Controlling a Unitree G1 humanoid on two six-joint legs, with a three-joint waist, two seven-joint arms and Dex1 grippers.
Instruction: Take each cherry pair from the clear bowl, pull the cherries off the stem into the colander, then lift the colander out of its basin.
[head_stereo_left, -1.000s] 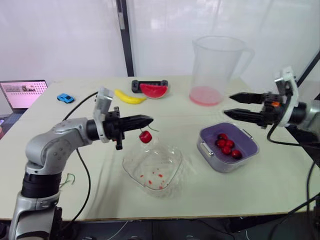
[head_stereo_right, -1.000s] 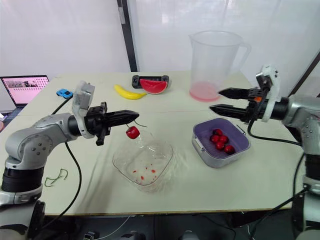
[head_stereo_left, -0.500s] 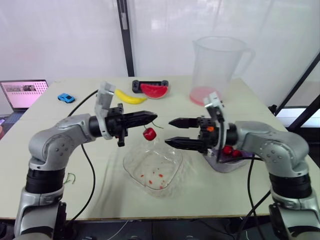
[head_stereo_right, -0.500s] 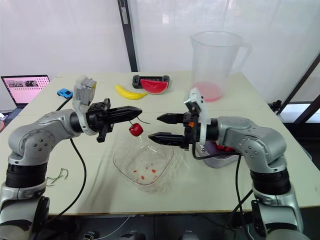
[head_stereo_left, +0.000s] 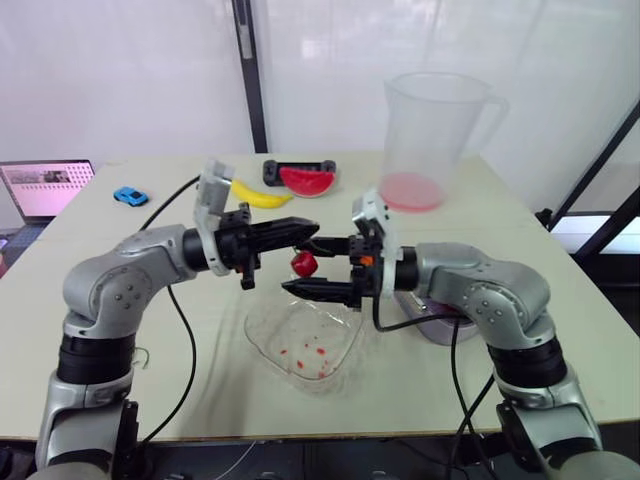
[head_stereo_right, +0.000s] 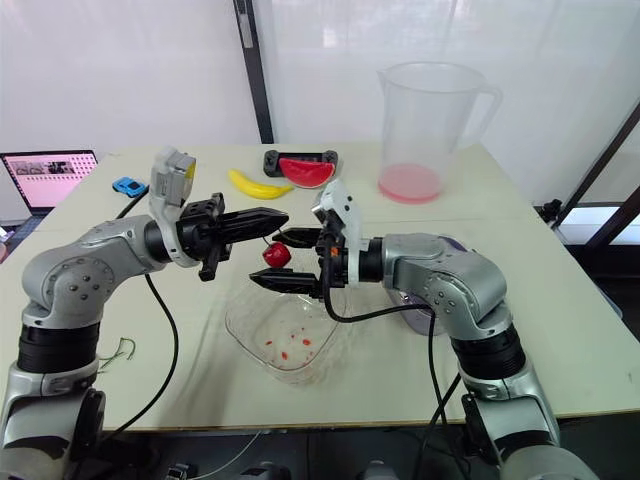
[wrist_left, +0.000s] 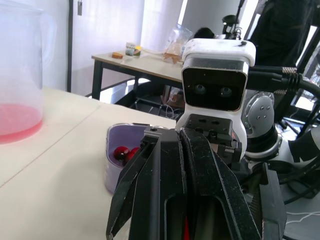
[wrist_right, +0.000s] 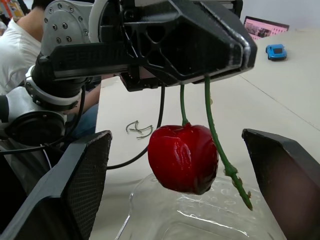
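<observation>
Bare table (head_stereo_left: 560, 330) wide on the near side of the clear bowl (head_stereo_left: 305, 340) and off to its right. More crowded beyond its far rim. Tight just above that far rim, with both grippers nose to nose and little room between the tips.

Counted:
- one bowl, red specks on its floor
- one cherry (wrist_right: 184, 157) hanging over the bowl's far rim
- one forked stem (wrist_right: 212, 125) with two green strands, one carrying the cherry and one ending bare
- one colander (wrist_left: 131, 131) sitting in one basin (wrist_left: 111, 175) to the bowl's right, largely hidden behind the right arm
- at least two cherries seen inside the colander, the rest hidden
- beyond the bowl, one jug (head_stereo_left: 435, 130), one banana (head_stereo_left: 258, 193), one watermelon slice (head_stereo_left: 308, 180)
- far to the bowl's left, one toy car (head_stereo_left: 130, 195) and one laptop (head_stereo_left: 45, 187)
- at least two loose green scraps (head_stereo_right: 112, 352) on the table, left of the bowl

Left arm bent at the elbow, forearm about level, reaching in from the bowl's left. Left gripper (head_stereo_left: 305, 232) pinched tight on the top of the stem, cherry dangling under its tips.

Right arm folded across from the bowl's right, forearm about level, pointing back at the left gripper. Right gripper (head_stereo_right: 265, 258) spread wide — one finger on the far side of the cherry, one on the near side, both clear of it, nothing gripped.
</observation>
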